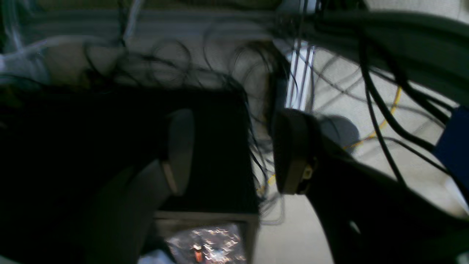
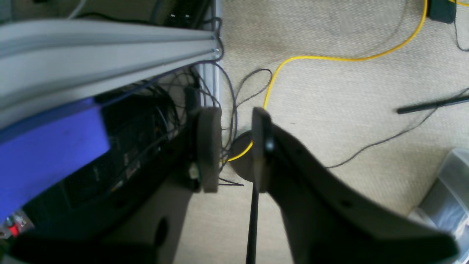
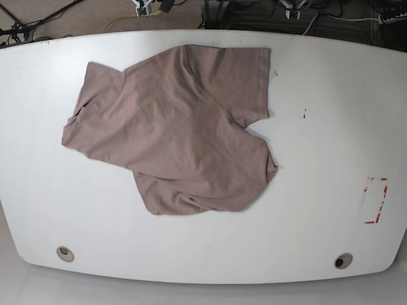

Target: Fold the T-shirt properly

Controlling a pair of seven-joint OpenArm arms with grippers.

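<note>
shirt (image 3: 175, 133) rumpled mid-table (image 3: 318, 127), long axis slanting far-left to near-right | left gripper (image 1: 234, 150) wide, empty | right gripper (image 2: 236, 146) narrow, empty | both off-table; nearer arm unclear

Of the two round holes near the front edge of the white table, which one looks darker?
The hole at the base view's lower right is darker; the lower-left hole looks pale beige.

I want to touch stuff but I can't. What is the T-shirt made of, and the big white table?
The T-shirt looks like soft, thin knit cloth, maybe cotton: it lies limp with wrinkles and folded-over edges, and it is dull, not shiny. The white table looks hard and smooth, maybe painted or laminated board: it is flat and even, with a faint sheen near the front edge.
</note>
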